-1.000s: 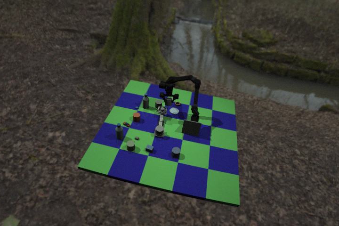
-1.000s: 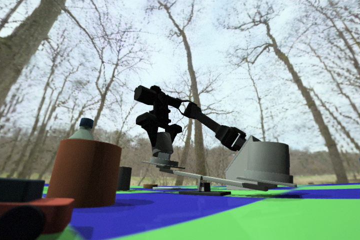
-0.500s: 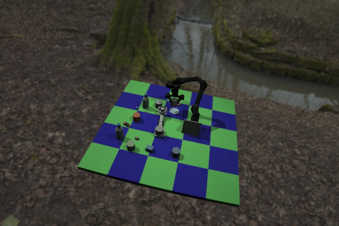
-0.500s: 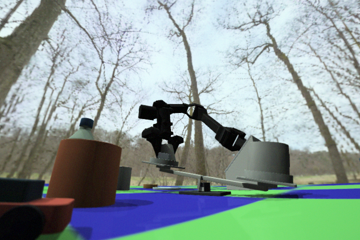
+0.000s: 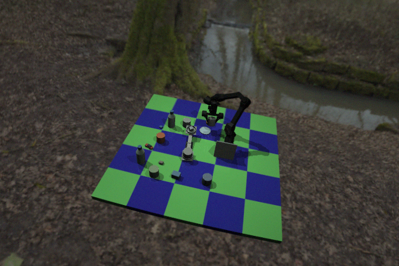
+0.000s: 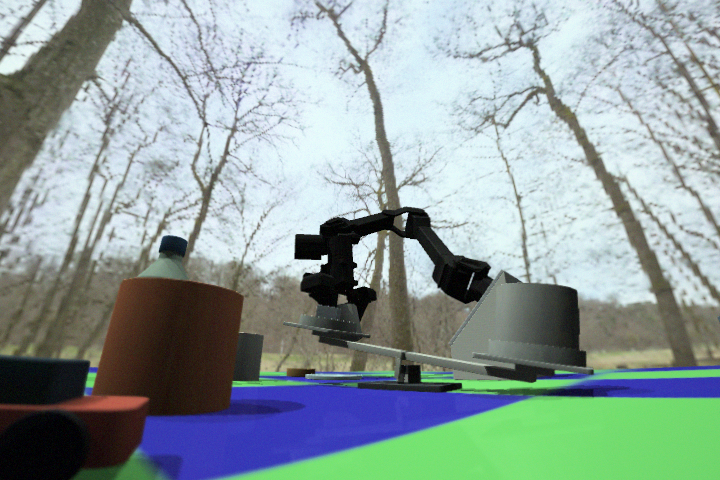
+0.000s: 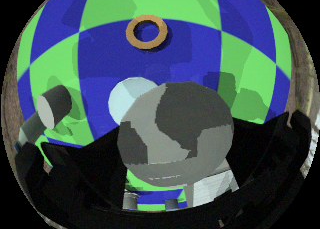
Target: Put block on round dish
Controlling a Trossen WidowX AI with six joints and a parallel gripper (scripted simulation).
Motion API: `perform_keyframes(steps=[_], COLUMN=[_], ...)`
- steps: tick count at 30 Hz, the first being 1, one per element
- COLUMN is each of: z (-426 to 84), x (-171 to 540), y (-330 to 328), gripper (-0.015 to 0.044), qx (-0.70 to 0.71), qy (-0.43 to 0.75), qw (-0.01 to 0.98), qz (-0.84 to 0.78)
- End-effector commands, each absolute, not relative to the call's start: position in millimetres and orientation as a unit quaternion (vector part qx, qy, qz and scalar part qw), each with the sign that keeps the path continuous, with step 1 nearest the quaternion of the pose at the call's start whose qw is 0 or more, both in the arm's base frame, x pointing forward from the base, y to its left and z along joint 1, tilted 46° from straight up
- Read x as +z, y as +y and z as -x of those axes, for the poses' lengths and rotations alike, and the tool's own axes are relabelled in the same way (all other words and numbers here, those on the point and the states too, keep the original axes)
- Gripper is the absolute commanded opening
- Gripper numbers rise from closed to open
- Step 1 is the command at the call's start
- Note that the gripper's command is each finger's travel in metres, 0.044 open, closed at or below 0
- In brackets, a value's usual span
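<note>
From the top, a grey cup (image 5: 211, 121) was held between the fingers of the pincer (image 5: 211, 118) (image 6: 341, 308), beyond the round dish (image 5: 205, 130) (image 6: 332, 375) (image 7: 125, 100). The block (image 5: 191, 128) was left uncovered on the balance's raised end, and the other cup (image 5: 187, 153) (image 6: 536, 316) was seated on the opposite end. In the exterior view, the balance (image 6: 372, 348) was seen tilted, with that other cup's end lowered. In the wrist view, the dish was partly hidden by the gripped cup, and an orange ring (image 7: 131, 33) was seen lying flat.

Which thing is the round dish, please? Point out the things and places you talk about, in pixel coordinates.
On the green-and-blue checkered board (image 5: 225, 206), look between the arm's base and the balance's raised end. The round dish (image 5: 205, 130) (image 6: 333, 376) (image 7: 122, 101) is the flat, pale disc; its grey neighbours stand taller.
</note>
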State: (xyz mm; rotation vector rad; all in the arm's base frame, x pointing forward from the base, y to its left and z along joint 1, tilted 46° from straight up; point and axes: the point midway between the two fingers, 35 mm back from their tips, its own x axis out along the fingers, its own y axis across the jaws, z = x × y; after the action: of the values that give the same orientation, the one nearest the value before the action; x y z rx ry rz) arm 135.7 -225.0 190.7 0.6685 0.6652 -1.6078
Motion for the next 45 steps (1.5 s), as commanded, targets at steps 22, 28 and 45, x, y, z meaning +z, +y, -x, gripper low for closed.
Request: perform_keyframes(steps=[22, 28, 45], z=[-73.2, -70.0, -67.7], x=[176.3, 165.2, 155.0], y=[-246.3, -257.7, -267.7], gripper=[0.0, 0.0, 0.0026], qx=[-0.701, -0.701, -0.703], qy=[0.269, 0.269, 0.268], qw=[0.61, 0.61, 0.607], qz=[-0.255, -0.253, -0.254])
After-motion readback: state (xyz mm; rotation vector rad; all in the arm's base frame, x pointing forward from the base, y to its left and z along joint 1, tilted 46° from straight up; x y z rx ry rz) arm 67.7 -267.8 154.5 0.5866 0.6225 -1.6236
